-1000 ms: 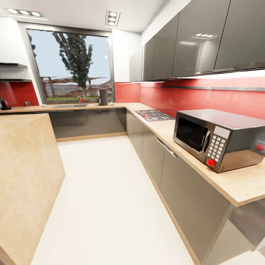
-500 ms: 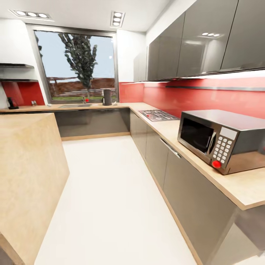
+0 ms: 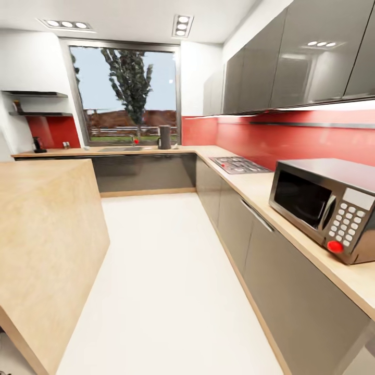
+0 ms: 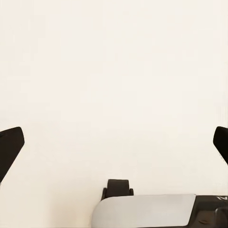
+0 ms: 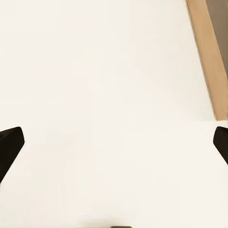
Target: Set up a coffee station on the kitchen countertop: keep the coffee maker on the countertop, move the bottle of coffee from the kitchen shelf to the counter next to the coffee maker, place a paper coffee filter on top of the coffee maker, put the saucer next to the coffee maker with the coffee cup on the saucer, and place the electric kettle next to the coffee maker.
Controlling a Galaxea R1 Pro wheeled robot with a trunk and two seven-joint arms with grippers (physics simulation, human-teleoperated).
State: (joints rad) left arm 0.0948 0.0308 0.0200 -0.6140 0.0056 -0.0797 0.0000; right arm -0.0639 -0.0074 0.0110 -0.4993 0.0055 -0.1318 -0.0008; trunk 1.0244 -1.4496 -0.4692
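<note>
As the view swings left, kitchen shelf [image 3: 36, 94] enters far left | left gripper [image 4: 114, 142], right gripper [image 5: 114, 142] wide apart, empty | fetching ahead

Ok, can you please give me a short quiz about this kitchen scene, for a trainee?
1. True or false: the microwave stands on the floor.
2. On the countertop, what lies between the microwave and the window? A hob, B toaster, C fruit bowl.
3. Fill in: the left gripper and the right gripper are both ____.
Key: 1 false; 2 A; 3 open.
</note>
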